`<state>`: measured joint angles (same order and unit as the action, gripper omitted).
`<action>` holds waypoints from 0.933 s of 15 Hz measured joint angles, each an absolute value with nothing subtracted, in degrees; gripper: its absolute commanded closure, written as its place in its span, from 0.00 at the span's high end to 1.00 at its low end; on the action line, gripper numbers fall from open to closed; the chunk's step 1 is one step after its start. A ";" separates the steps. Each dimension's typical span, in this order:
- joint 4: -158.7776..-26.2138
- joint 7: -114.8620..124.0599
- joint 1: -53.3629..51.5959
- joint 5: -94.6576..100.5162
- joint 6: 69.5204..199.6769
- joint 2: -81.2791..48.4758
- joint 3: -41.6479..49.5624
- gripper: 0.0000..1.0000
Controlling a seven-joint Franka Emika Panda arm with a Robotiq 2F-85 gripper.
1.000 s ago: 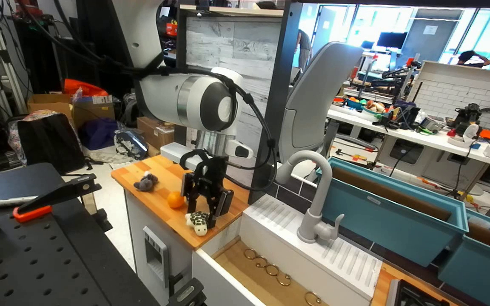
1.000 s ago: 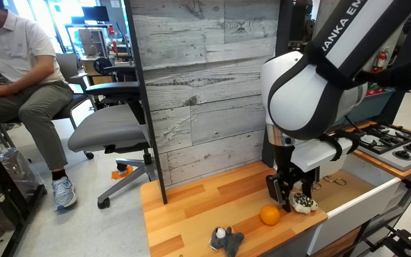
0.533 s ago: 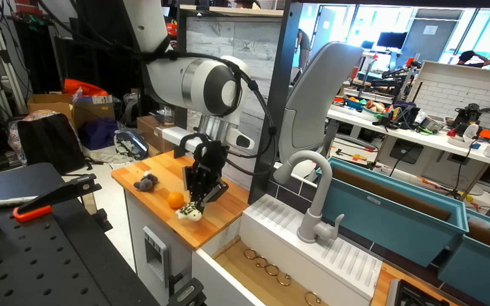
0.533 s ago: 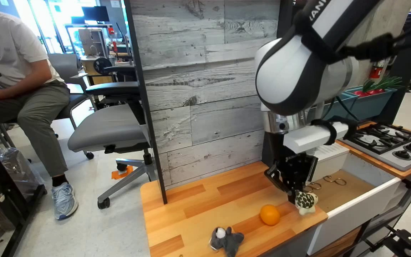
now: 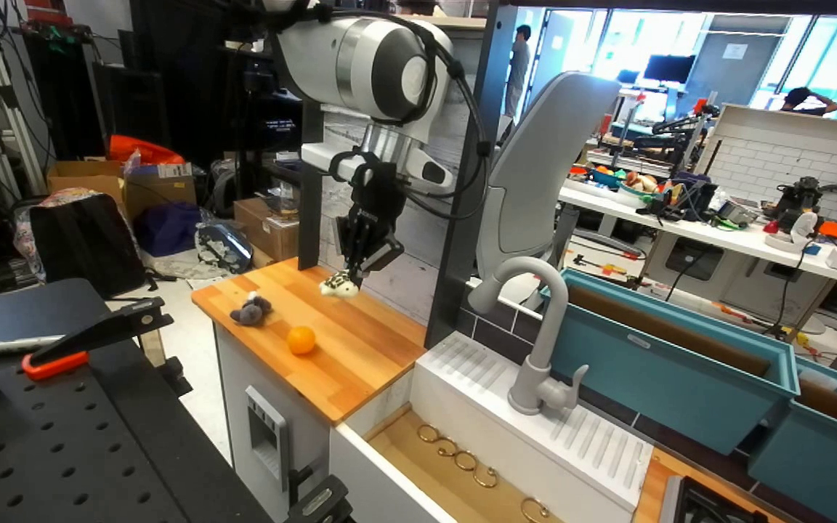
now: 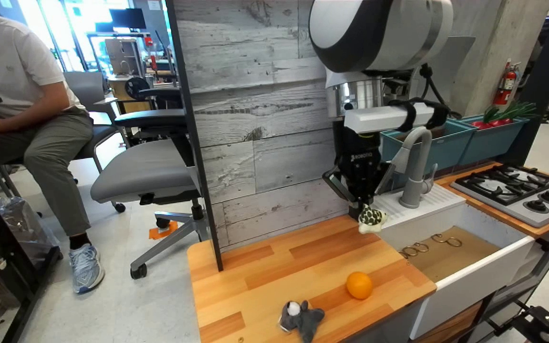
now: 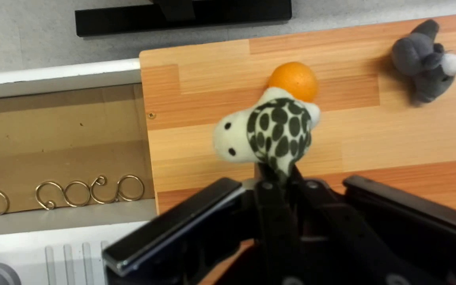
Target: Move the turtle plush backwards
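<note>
Above wooden tabletop (image 7: 370, 142), your black tool (image 7: 282, 174) clamps cream dark-spotted turtle plush (image 7: 279, 128); head and long axis point toward white sink (image 7: 54, 73).

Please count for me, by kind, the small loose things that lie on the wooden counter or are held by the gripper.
Soft toys: 2 (the turtle plush, held by the gripper, and the grey plush on the wooden counter)
Oranges, real or toy: 1 (the round orange, also on the counter)
Total: 3

Both ext. cams angle down at counter (image 5: 360, 349) & sink (image 5: 462, 425) (wrist cam sees both, nearer, overhead).
</note>
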<state>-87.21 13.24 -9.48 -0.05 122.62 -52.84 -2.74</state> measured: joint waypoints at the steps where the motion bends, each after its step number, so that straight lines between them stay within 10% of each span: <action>1: -86.79 13.24 -9.49 -0.10 123.08 -53.13 -2.77 0.02; 14: -86.35 14.25 -9.65 -0.09 145.18 -60.26 -2.42 0.02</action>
<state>-86.35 14.25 -9.65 -0.09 145.18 -60.26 -2.42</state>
